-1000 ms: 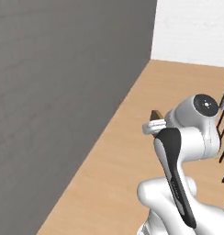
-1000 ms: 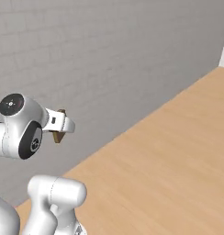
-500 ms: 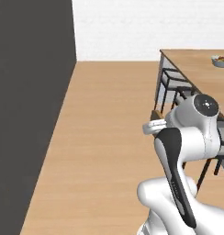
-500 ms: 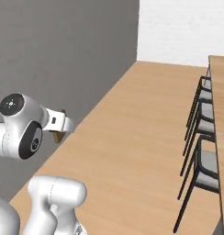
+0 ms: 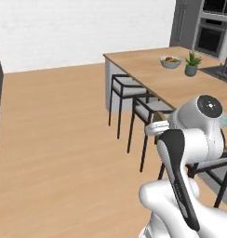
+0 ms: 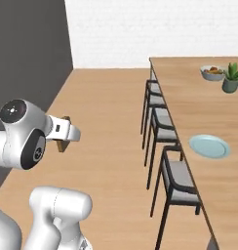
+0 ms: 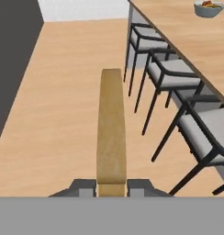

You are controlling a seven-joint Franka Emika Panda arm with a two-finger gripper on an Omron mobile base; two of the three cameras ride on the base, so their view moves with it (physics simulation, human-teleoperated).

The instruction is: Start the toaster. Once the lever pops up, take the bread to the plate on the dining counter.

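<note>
My gripper (image 7: 111,186) is shut on the bread (image 7: 111,128), a thin tan slice seen edge-on that stands up between the two fingertips (image 7: 84,186). From the right base view the gripper (image 6: 67,134) sticks out to the right of the white arm, with a brown bit of bread (image 6: 61,146) below it, above the wood floor. The pale teal plate (image 6: 209,146) lies flat on the dining counter (image 6: 199,97), near its front edge and well to the right of the gripper. The same counter (image 5: 148,65) runs along the right in the left base view. The toaster is out of view.
Black stools with grey seats (image 6: 162,122) line the counter's near side, between me and the plate. A fruit bowl (image 6: 212,72) and a potted plant (image 6: 231,78) stand farther along the counter. A dark wall (image 6: 28,49) is at the left. Open wood floor (image 5: 64,139) lies ahead.
The whole picture has swung: the base has turned from the grey wall toward the dining counter, which now shows with its stools and plate. The bread stays in the shut gripper.
</note>
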